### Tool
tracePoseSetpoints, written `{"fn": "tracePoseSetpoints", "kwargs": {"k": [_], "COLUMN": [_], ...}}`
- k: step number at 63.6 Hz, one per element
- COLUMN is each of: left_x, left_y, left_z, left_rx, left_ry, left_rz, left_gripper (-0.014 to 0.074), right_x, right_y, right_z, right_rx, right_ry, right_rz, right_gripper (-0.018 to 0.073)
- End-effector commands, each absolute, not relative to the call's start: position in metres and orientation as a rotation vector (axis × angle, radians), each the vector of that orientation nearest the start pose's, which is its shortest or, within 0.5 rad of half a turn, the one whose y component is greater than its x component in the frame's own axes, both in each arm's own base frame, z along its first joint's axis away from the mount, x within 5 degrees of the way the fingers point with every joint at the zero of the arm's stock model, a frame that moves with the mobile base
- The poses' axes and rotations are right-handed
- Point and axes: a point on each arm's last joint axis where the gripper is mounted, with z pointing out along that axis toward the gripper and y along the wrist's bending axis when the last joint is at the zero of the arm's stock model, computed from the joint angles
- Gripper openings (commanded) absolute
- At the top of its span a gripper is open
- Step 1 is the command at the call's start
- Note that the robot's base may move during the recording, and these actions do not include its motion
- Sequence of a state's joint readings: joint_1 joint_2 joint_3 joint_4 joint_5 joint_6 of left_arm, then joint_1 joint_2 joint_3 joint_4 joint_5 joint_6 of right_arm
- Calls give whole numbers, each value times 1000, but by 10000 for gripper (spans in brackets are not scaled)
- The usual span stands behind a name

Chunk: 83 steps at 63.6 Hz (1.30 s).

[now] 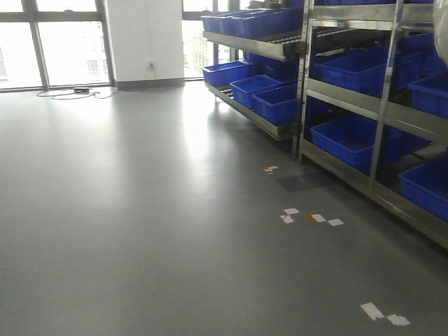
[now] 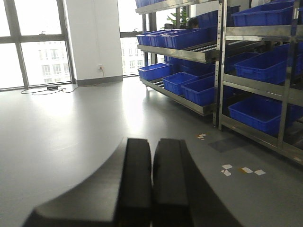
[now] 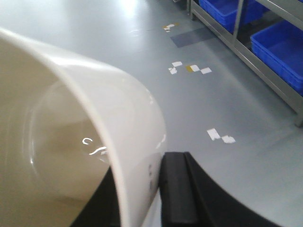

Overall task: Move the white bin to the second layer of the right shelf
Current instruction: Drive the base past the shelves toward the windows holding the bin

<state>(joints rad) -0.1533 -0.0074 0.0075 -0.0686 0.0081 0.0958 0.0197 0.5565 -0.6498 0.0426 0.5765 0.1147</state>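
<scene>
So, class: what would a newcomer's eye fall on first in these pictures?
The white bin fills the left of the right wrist view, its wall pinched by the right hand. Blue crates line the steel racks along the right of the front view. The left hand is shut, empty.

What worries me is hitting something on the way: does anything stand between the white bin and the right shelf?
Nothing on the floor does, only flat tape marks. The right gripper grips the white bin. The right shelf lies ahead, but its visible levels carry blue crates, which may block placement.
</scene>
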Motion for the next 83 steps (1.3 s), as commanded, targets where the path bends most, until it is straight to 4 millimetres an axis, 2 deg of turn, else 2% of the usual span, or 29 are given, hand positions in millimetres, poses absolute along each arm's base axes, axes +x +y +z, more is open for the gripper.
{"fn": "tracePoseSetpoints", "kwargs": {"k": [1, 83], "left_x": [55, 55], "left_y": [-8, -8], "left_z": [208, 208], "left_rx": [117, 117], "left_ry": [1420, 1420], "left_rz": [-113, -113], "left_gripper": [85, 85], "right_x": [109, 109], "right_y": [3, 3], "right_z": [356, 356], "right_rx": [117, 117], "right_ry": [1833, 1833], "right_rz": [137, 137], "right_gripper": [56, 56]}}
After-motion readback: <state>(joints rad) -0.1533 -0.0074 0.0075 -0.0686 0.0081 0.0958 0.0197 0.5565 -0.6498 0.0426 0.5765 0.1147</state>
